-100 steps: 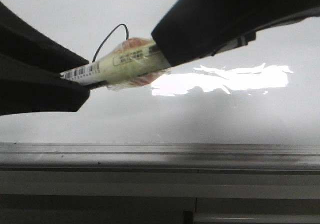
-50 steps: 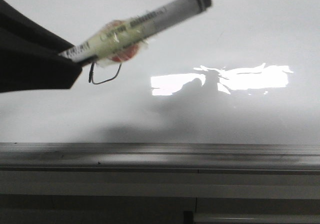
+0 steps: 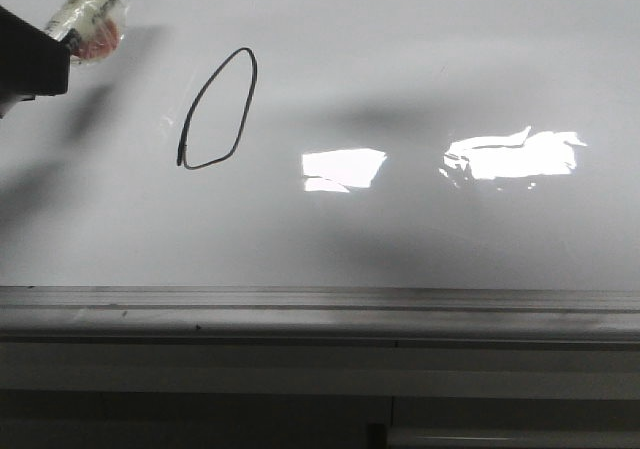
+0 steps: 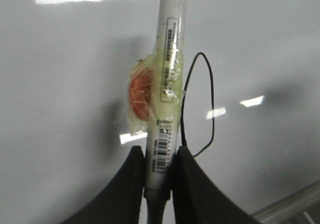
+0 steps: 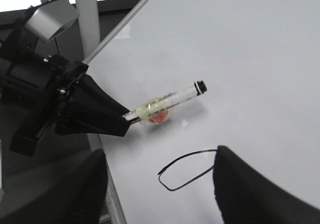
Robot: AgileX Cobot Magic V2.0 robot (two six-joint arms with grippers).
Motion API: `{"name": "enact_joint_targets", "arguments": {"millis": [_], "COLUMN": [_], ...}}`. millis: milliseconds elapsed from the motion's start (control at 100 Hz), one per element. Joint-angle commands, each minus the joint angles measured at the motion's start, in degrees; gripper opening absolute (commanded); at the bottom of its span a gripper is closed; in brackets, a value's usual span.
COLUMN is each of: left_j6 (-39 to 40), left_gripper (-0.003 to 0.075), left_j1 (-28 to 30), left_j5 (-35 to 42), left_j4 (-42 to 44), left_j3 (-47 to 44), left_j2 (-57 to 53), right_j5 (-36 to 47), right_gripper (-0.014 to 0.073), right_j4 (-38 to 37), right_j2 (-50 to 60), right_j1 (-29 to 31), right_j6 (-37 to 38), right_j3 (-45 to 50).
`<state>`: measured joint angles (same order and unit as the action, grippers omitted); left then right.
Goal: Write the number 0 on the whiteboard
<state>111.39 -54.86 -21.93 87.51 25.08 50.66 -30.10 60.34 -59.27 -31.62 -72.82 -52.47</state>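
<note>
**A:** What is nearest in the front view?

**B:** The grey metal rail [image 3: 320,314] that runs along the near edge of the whiteboard [image 3: 420,69]. Behind it the white surface goes up to the far edge of the picture, with two bright glare patches [image 3: 510,154] at about 3 o'clock from the drawing.

**A:** And the number 0 [image 3: 215,109], where is it?

**B:** It is on the board, past the rail, in the left half. It is a thin black loop, tall and slanted, and it looks closed. The board around it is bare on every side.

**A:** Where is the left gripper [image 3: 30,64]?

**B:** At about 10 o'clock from the loop, at the left edge of the front view, apart from the drawing. In the left wrist view the left gripper [image 4: 159,181] has its two black fingers [image 4: 132,184] pressed on the marker [image 4: 167,84] at its barcode end. A clear tape wrap with a red patch [image 4: 140,97] sits at the middle of the barrel. The right wrist view shows the marker [image 5: 167,102] standing off from the loop [image 5: 187,169], with its dark end pointing away from the gripper.

**A:** And the right gripper [image 5: 160,184]?

**B:** It is seen only in its own wrist view. Its two dark fingers [image 5: 250,184] stand wide apart and hold nothing; the loop shows between them. Beyond the marker, the board's side edge runs toward the far corner.
</note>
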Motion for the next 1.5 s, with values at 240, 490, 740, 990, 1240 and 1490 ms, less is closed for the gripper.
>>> {"name": "enact_joint_targets", "arguments": {"millis": [240, 490, 740, 990, 1240, 1490], "left_j6": [8.6, 8.6, 7.4, 3.2, 3.2, 3.2], "left_gripper": [-0.0020, -0.0019, -0.0019, -0.0019, -0.0019, -0.0020], "left_j1": [3.6, 11.0, 19.6, 28.4, 33.5, 33.7], "left_j5": [-1.4, 11.2, 21.9, 32.3, 37.9, 37.9], "left_j4": [0.0, 0.2, 1.1, 1.1, 1.1, 1.1], "left_j3": [1.4, -0.5, -2.0, -2.0, -1.3, -1.3], "left_j2": [-0.4, -0.4, -0.4, 2.9, 5.4, 5.4], "right_j5": [2.0, 2.1, 2.1, 1.9, 1.9, 1.9], "right_gripper": [0.0391, 0.0391, 0.0390, 0.0391, 0.0391, 0.0390], "right_j4": [1.5, 1.5, 1.5, 1.5, 1.5, 1.5], "right_j2": [1.0, 1.0, 1.0, 1.0, 1.0, 1.0], "right_j1": [0.3, 0.3, 0.3, 0.3, 0.3, 0.3], "right_j6": [-0.7, -0.7, -0.7, -0.7, -0.7, -0.7], "right_j3": [-1.5, -1.5, -1.4, -1.4, -1.4, -1.4]}}
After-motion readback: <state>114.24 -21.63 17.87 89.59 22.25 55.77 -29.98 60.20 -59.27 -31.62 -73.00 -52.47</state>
